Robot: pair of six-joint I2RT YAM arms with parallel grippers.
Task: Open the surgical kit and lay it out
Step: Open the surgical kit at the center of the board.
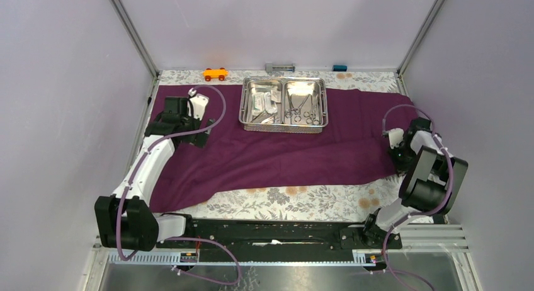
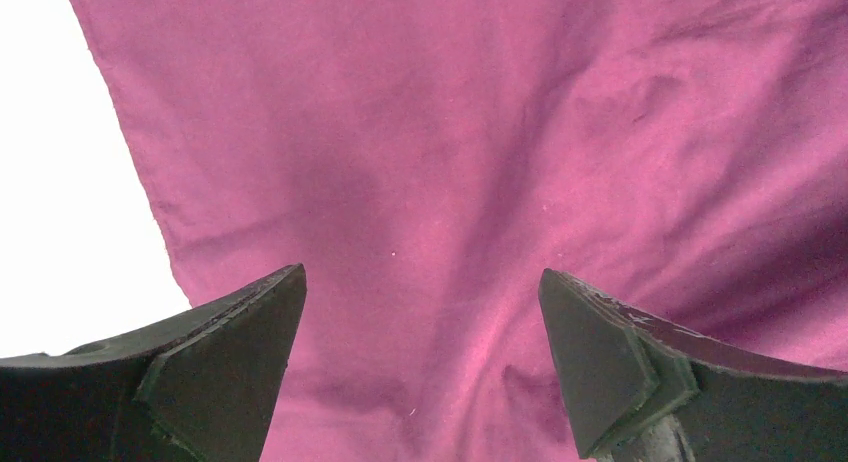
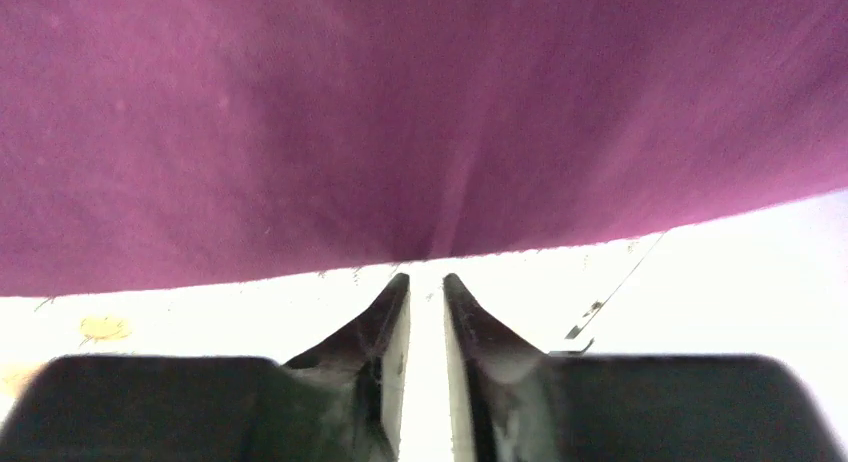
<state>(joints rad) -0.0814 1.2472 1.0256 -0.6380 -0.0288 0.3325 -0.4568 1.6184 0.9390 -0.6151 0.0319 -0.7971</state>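
The dark purple cloth point(image 1: 283, 155) lies spread across the table. The steel tray point(image 1: 283, 128) stands on its back part, with small packets point(image 1: 264, 99) in the left compartment and ring-handled forceps point(image 1: 301, 108) in the right. I cannot make out the tweezers. My left gripper point(image 1: 192, 130) hangs over the cloth's left part, jaws wide open and empty, well above the cloth point(image 2: 450, 162). My right gripper point(image 1: 395, 143) is at the cloth's front edge, near its right end, jaws nearly closed with a thin gap and nothing between them point(image 3: 427, 277). The cloth edge point(image 3: 430, 182) lies just beyond its tips, puckered there.
A small orange toy car point(image 1: 215, 73), a grey object point(image 1: 279, 67) and a small blue object point(image 1: 340, 67) sit along the back wall. The floral table cover point(image 1: 302, 199) shows in front of the cloth. Frame posts stand at both back corners.
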